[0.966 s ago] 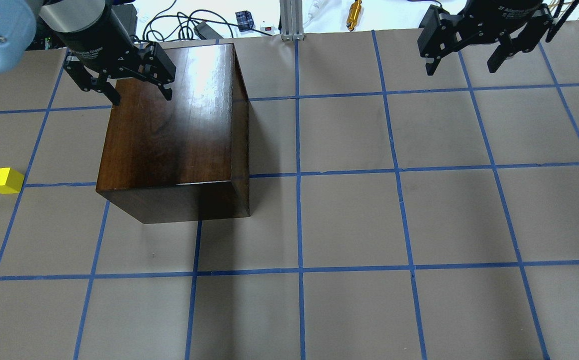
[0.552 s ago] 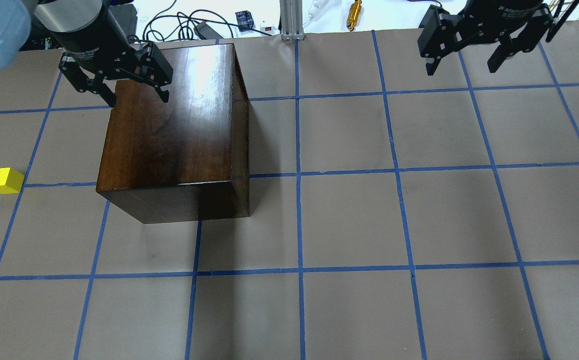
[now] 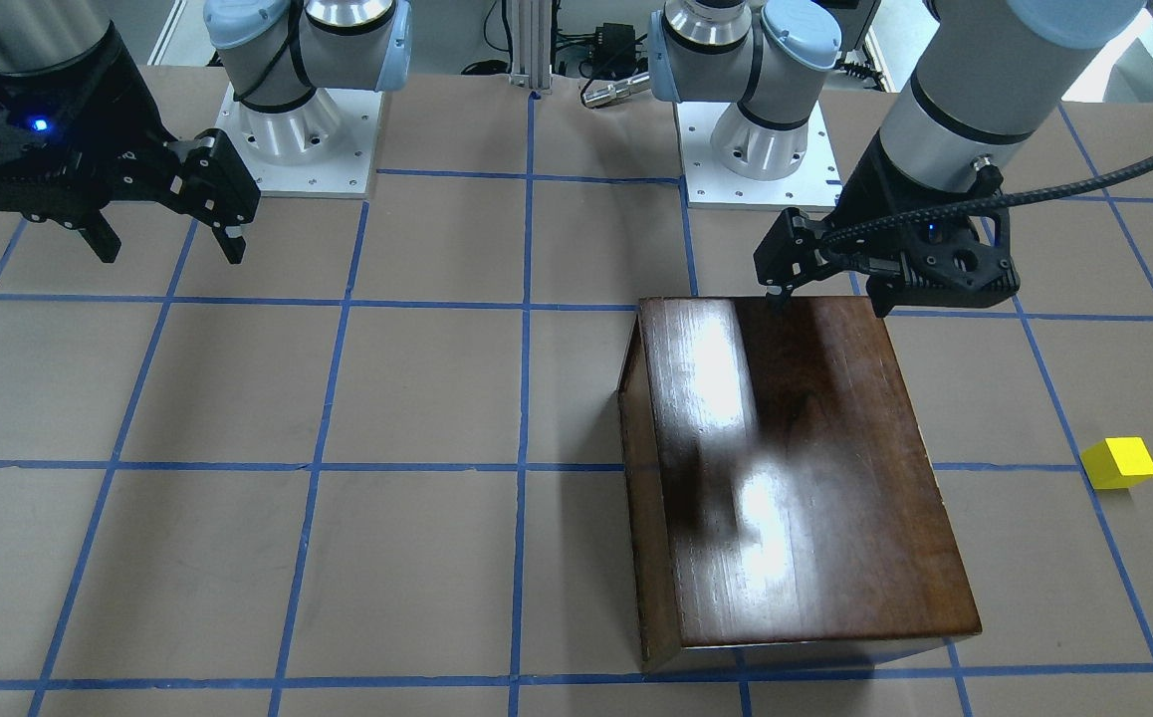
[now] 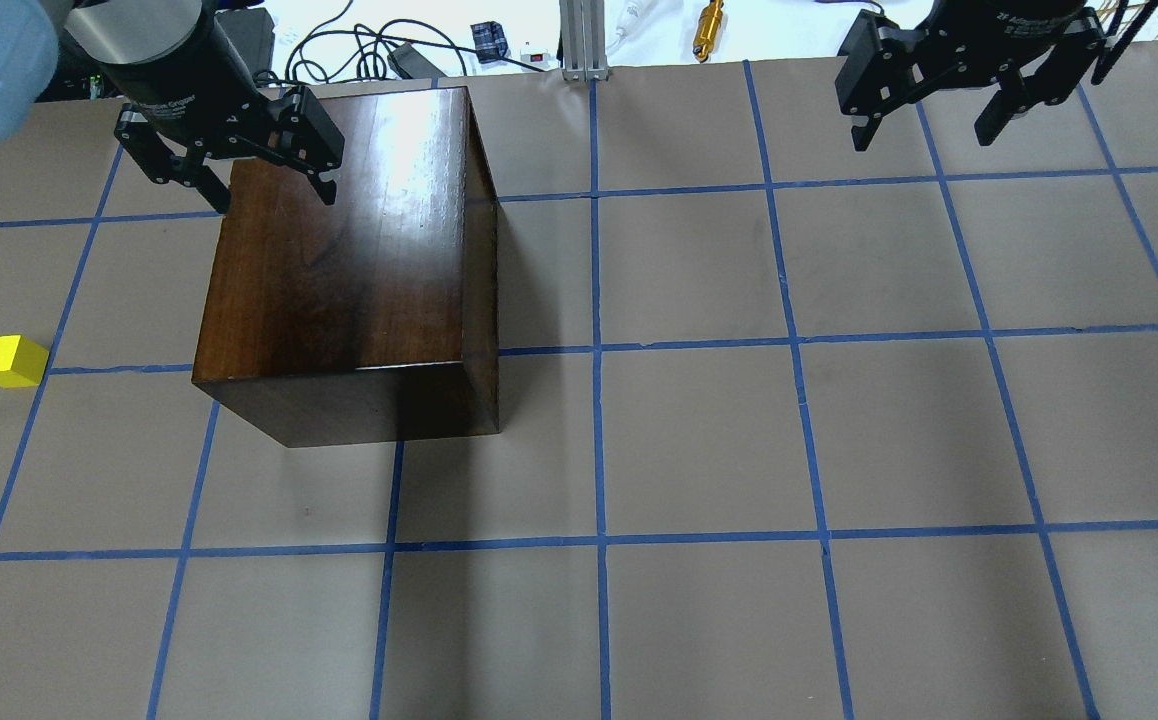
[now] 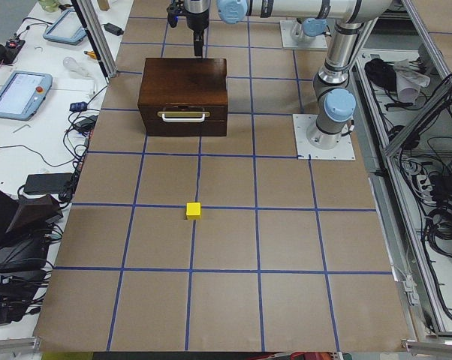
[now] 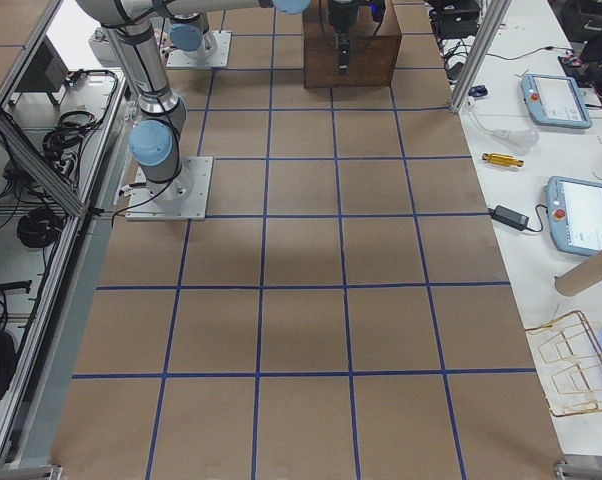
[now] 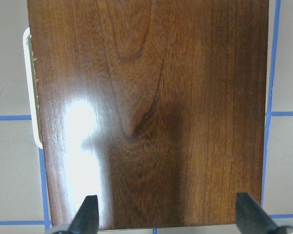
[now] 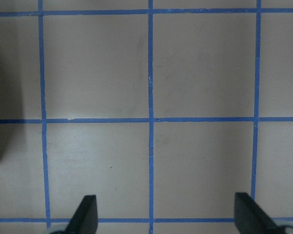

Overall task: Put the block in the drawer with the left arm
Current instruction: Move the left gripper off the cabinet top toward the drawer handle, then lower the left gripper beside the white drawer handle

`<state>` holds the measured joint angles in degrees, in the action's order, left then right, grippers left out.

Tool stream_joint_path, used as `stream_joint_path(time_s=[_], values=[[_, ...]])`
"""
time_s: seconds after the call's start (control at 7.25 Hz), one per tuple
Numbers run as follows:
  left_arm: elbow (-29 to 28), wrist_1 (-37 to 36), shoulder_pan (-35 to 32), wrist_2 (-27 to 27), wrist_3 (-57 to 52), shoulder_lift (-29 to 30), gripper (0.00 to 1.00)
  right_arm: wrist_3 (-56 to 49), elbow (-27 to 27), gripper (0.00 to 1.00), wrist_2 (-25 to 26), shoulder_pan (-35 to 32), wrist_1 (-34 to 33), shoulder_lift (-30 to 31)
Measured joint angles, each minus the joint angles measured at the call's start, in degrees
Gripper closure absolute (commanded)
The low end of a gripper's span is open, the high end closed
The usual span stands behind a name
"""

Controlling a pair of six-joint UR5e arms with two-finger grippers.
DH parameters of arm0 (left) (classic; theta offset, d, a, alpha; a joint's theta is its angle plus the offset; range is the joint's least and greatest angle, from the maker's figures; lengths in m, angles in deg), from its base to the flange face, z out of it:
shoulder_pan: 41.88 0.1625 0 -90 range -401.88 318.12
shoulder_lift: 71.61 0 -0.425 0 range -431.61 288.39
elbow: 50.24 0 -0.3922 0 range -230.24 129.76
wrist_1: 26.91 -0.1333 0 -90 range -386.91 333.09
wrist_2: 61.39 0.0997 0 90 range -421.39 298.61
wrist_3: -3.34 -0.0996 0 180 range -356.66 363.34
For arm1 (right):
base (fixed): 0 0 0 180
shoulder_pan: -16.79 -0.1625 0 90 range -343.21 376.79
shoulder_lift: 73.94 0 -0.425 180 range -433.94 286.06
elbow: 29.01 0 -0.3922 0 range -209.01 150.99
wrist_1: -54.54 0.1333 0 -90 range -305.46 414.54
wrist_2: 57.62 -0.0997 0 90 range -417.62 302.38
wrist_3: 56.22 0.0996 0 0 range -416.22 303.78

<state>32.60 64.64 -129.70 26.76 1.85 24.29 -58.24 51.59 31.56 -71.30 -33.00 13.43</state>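
Tabletop: I log the tabletop [image 4: 699,440] as covered in flat brown paper, lightly scuffed.
Grid: blue tape lines [image 4: 599,450] divide the paper into squares.
Frame: an aluminium post [image 4: 579,40] stands at the operators' edge, mid-span.
Side bench: a white bench [image 5: 31,142] along that edge carries a teach pendant [image 5: 14,94], a brass-coloured fitting [image 4: 709,28], a cardboard tube [image 6: 591,270] and a wire rack [image 6: 571,360].
Opposite side: I see metal framing with black cable bundles [image 5: 444,229].
Light: from above, with soft shadows on the paper.
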Motion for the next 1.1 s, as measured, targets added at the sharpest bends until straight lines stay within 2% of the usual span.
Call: stream_joint_path(time_s=[0.28, 0.55, 1.1], values=[[0.4, 0.0, 1.7, -0.3, -0.5, -0.6, 0.00, 0.0, 0.0, 0.00, 0.0, 0.0, 0.0, 0.0], [0.7, 0.1, 6.9, -1.2, -3.7, -0.7, 0.00, 0.0, 0.0, 0.00, 0.0, 0.0, 0.0, 0.0], [3.9, 0.2, 23.6, -12.5, -19.8, 1.5, 0.00, 0.0, 0.0, 0.00, 0.0, 0.0, 0.0, 0.0]])
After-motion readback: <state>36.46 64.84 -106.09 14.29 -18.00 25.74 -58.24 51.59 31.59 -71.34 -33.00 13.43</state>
